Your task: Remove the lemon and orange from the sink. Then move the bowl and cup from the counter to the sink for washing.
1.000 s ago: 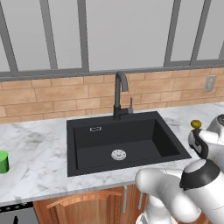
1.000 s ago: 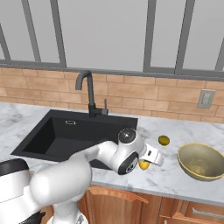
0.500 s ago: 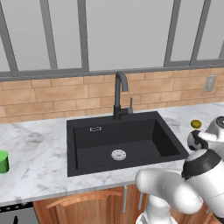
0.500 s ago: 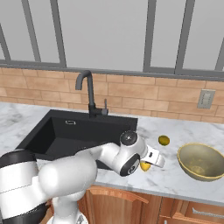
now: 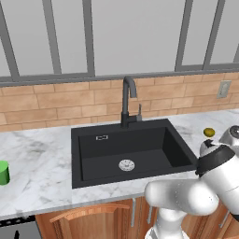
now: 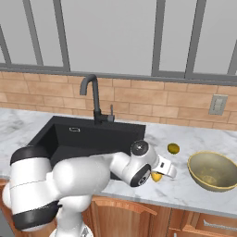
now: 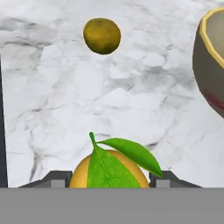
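My gripper (image 6: 157, 176) is shut on the orange (image 7: 78, 176), a round orange-yellow fruit with a green leaf. It hangs low over the marble counter to the right of the black sink (image 5: 140, 149). The fingertips (image 7: 57, 178) sit on either side of the fruit in the hand view. The lemon (image 6: 173, 148) lies on the counter just beyond, apart from the gripper. The golden-tan bowl (image 6: 215, 170) stands further right. On the counter far left of the sink stands the green cup (image 5: 3, 172).
The black faucet (image 5: 127, 100) rises behind the sink, whose basin holds only its silver drain (image 5: 126, 164). A brick backsplash with a wall outlet (image 6: 217, 104) runs behind the counter. Bare marble lies between the lemon and the bowl.
The arm has shifted a little to the right along the counter's front, carrying the orange with it. The lemon, bowl and cup have stayed put.
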